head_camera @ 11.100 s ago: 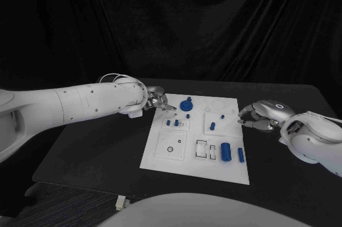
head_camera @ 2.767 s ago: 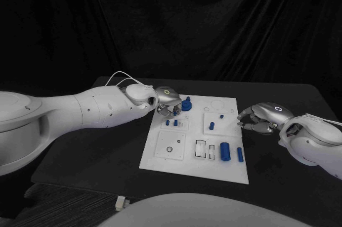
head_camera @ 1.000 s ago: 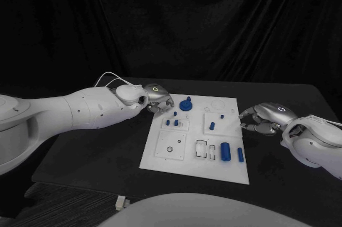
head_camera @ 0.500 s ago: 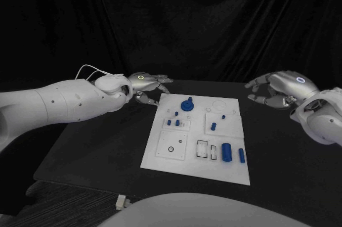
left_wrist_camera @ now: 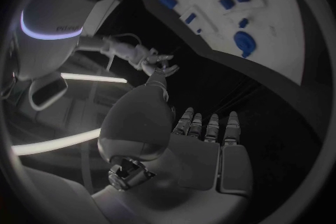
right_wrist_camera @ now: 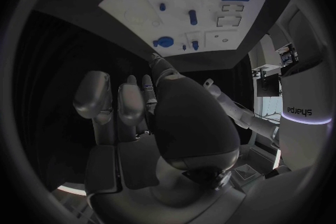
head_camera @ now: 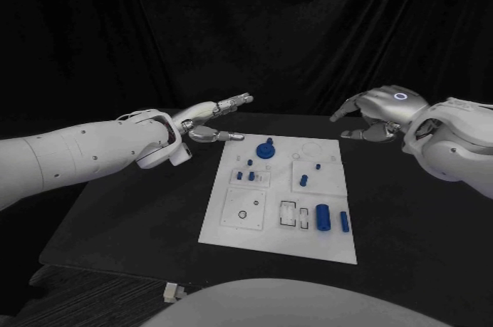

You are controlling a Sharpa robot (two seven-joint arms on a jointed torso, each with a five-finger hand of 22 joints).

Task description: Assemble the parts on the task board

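Black tabletop (head_camera: 134, 220) under dark drapery carries the white task board (head_camera: 257, 234), lying at centre with bare dark surface on all sides and open margin to each edge.

Nearest the robot, at about 5 o'clock on the board, a large blue cylinder (head_camera: 323, 217) lies beside a slimmer blue bar (head_camera: 344, 221). Just to their 9 o'clock sit outlined rectangular recesses (head_camera: 295, 214); whether they hold anything cannot be made out. At 7 o'clock a square panel bears a small dark ring (head_camera: 244, 214).

Mid-board, small blue pegs (head_camera: 246, 175) stand at 10 o'clock from centre and two more (head_camera: 307, 179) at 1 o'clock; their seating is too small to judge. At the far edge, 11 o'clock, a round blue part with an upright stem (head_camera: 266, 151) stands on the board. A faint circular outline (head_camera: 314, 150) lies at 1 o'clock.

Left hand (head_camera: 211, 120) hovers off the board's far corner at 10 o'clock, fingers extended and apart, holding nothing. Right hand (head_camera: 376, 113) hovers beyond the far corner at 2 o'clock, fingers loosely curved and separated, empty. Both are well apart from the parts.
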